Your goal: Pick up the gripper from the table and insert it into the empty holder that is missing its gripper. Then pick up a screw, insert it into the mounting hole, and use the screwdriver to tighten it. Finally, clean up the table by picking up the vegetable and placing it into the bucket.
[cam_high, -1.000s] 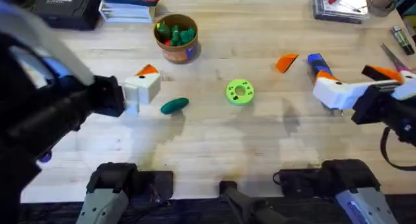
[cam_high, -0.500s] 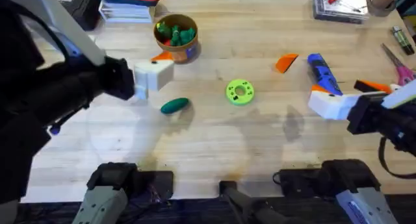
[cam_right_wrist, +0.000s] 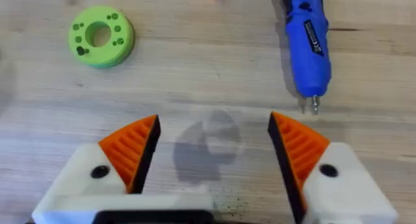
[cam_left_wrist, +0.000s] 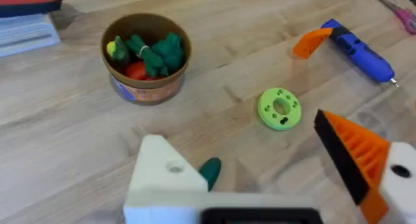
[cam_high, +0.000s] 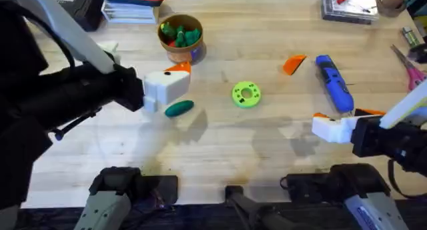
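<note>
The loose orange gripper lies on the table beside the blue screwdriver. My left gripper is open above the dark green vegetable. One of its fingers is the bare white holder; the other carries an orange pad. The bucket stands just beyond, with toy vegetables inside. My right gripper is open and holds nothing, just short of the screwdriver's tip.
A bright green disc lies mid-table. Pink scissors are at the right edge. A black case, stacked boxes and a tray line the far edge.
My left gripper has moved right, over the vegetable and closer to the bucket. My right gripper has drawn back toward the near edge, uncovering the screwdriver.
</note>
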Controlling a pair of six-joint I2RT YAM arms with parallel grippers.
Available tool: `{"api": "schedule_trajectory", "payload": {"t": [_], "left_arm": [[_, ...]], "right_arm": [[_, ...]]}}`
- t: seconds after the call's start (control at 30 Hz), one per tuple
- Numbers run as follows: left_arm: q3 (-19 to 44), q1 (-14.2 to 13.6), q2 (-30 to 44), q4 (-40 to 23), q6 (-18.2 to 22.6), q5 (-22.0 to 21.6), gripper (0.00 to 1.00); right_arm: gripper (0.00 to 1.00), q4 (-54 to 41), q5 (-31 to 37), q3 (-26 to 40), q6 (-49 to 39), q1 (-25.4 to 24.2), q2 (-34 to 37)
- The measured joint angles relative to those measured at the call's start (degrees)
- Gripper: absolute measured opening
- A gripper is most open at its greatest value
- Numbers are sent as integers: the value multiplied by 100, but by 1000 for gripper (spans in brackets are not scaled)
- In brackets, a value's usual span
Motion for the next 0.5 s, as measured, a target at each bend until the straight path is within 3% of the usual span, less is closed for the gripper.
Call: {"api": "schedule_trajectory", "payload": {"t": [0.1,0.23,0.5], "left_arm": [[0,0,-1,92,-1,10,985],[-97,2,-191,675,2,20,986],[-1584,-4,-2066,1696,21,185,985]], "right_arm": [[994,0,1,0,0,0,0],[993,0,0,0,0,0,0],[994,0,0,0,0,0,0]]}}
